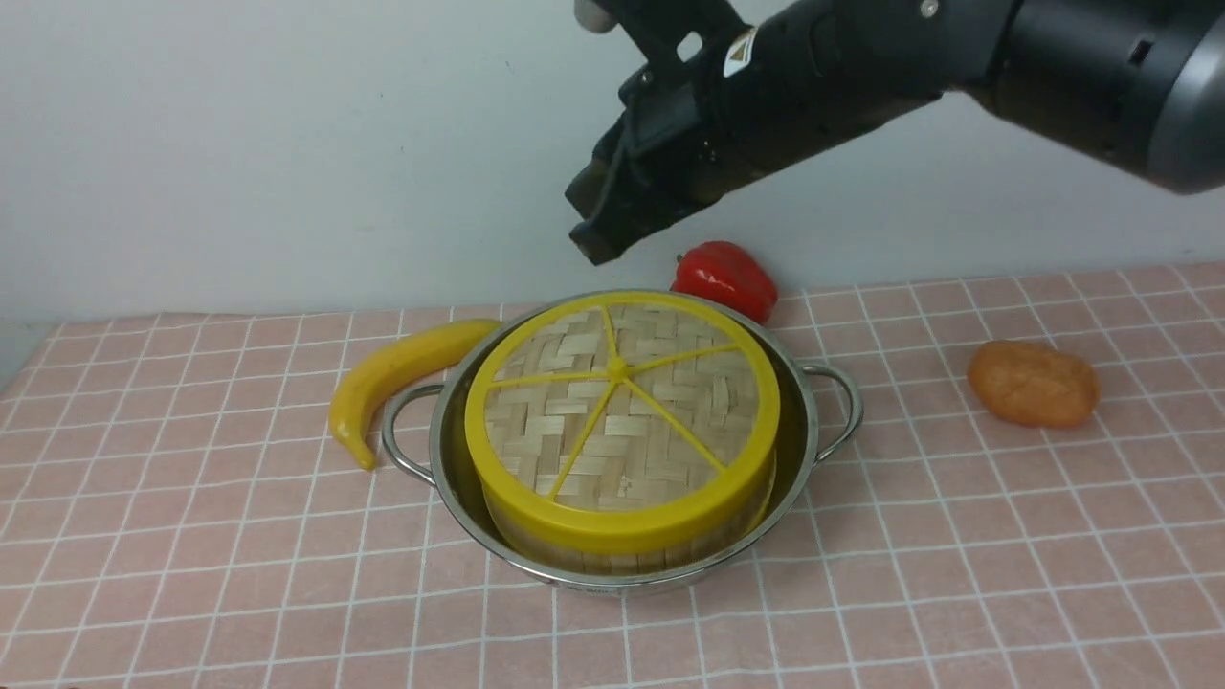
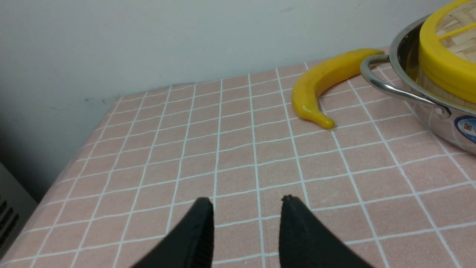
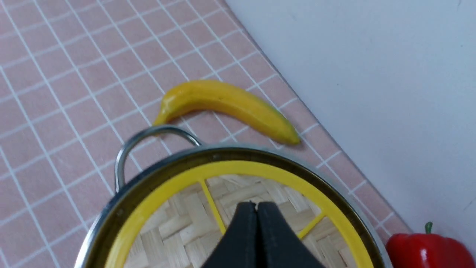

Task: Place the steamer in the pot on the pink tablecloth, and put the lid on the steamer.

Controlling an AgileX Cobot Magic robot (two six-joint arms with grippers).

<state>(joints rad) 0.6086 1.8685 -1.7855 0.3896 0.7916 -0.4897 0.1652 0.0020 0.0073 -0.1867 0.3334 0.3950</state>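
Covering table: pink tablecloth, gridded.

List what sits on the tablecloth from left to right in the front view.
Banana → pot holding the lidded steamer → orange lump. The red pepper behind the pot overlaps it, so I leave it out.

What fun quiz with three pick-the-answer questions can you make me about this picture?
1. Where is the banana?
A. left of the pot
B. inside the pot
C. on the lid

2. How many yellow spokes has the lid?
A. two
B. five
C. nine

3. How is the right hand?
A. holding the lid
B. wide open
C. shut and empty

Answers: 1 A, it lies on the pink tablecloth beside the pot. 2 B, five spokes meet at the centre knob. 3 C, its fingers meet above the lid, with nothing between.
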